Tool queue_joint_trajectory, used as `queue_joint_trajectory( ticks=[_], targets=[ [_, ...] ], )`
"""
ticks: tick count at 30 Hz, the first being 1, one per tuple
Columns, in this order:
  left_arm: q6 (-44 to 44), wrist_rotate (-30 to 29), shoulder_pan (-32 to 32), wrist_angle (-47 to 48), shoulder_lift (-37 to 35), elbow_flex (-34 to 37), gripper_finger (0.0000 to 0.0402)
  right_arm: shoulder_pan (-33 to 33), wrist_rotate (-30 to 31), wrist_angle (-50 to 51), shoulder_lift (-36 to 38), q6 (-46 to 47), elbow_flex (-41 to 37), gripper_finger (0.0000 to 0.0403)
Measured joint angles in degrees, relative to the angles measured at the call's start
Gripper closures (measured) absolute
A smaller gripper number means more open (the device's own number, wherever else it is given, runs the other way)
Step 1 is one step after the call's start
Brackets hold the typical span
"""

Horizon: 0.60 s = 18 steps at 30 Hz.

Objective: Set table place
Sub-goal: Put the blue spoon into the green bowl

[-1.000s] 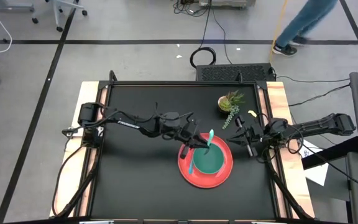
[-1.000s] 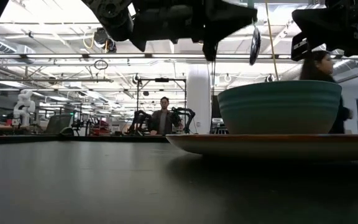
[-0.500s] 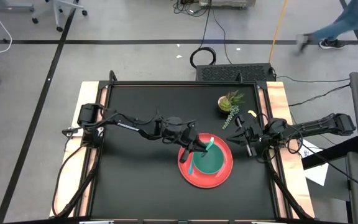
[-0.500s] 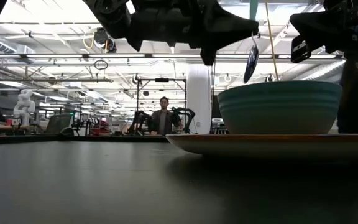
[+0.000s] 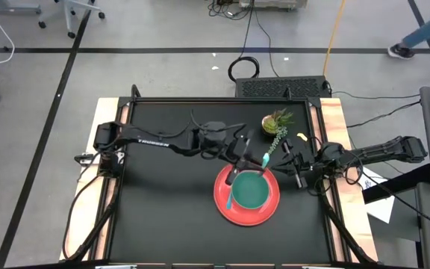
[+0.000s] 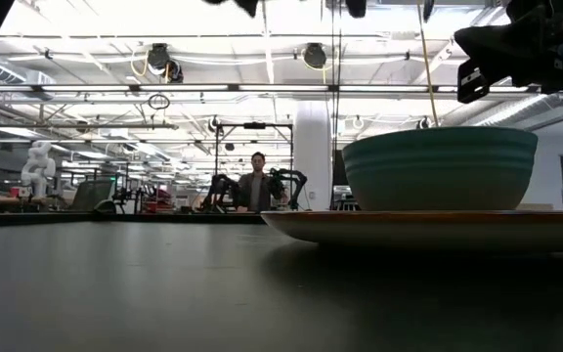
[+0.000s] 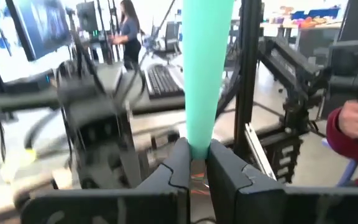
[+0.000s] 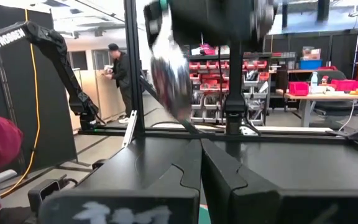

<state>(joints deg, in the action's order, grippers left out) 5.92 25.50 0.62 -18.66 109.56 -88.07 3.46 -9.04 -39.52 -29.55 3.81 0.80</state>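
A round red plate [image 5: 246, 214] lies on the black table [image 5: 163, 202] with a teal bowl [image 5: 252, 193] on it. The plate [image 6: 428, 227] and bowl [image 6: 440, 166] also show in the low view. My left gripper [image 5: 245, 166] is above the bowl's far rim, shut on a teal-handled spoon [image 5: 264, 160]. The spoon's metal bowl [image 8: 169, 71] shows in the right wrist view. A second teal-handled utensil [image 5: 230, 196] lies across the bowl's left rim. My right gripper [image 5: 293, 166] is shut and empty, just right of the plate. My left gripper pinches the spoon between its two fingers at the lower end of the teal handle [image 7: 197, 144], near the metal neck. The handle sticks out past the fingertips. The metal bowl [image 8: 169, 71] hangs below the gripper, clear of the teal bowl and plate.
A small green potted plant [image 5: 276, 122] stands at the far right, close behind both grippers. Pale wood strips [image 5: 333, 119] run along the table's short sides. A person walks beyond the table's far right corner [image 5: 424, 30].
My left gripper has risen and gone a little toward the table's far and right edges with the spoon. In the low view the gripper and the spoon's metal bowl, which hung just above the teal bowl's rim, have gone up out of the picture.
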Motion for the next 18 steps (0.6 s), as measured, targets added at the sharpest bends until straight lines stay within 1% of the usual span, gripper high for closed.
queue_joint_trajectory(
  ticks=[4,9,11,14,18],
  targets=[
    [0.6,0.0,0.0,0.6,0.0,-3.9,0.0374,0.0,0.0,0.4,0.0,0.0,0.0,0.0403],
    [-0.3,0.0,0.0,2.0,0.6,-6.3,0.0374,0.0,0.0,0.6,0.0,0.0,0.0,0.0403],
    [-1.4,0.5,0.0,4.6,2.3,-7.3,0.0374,0.0,0.0,0.8,0.0,0.0,0.0,0.0403],
    [-2.9,0.5,-0.4,7.4,6.8,-8.8,0.0374,0.0,0.0,0.7,0.0,0.0,0.0,0.0403],
    [-4.6,1.9,-0.6,6.8,10.4,-8.9,0.0374,0.0,0.0,0.8,0.0,0.0,0.0,0.0403]
  ],
)
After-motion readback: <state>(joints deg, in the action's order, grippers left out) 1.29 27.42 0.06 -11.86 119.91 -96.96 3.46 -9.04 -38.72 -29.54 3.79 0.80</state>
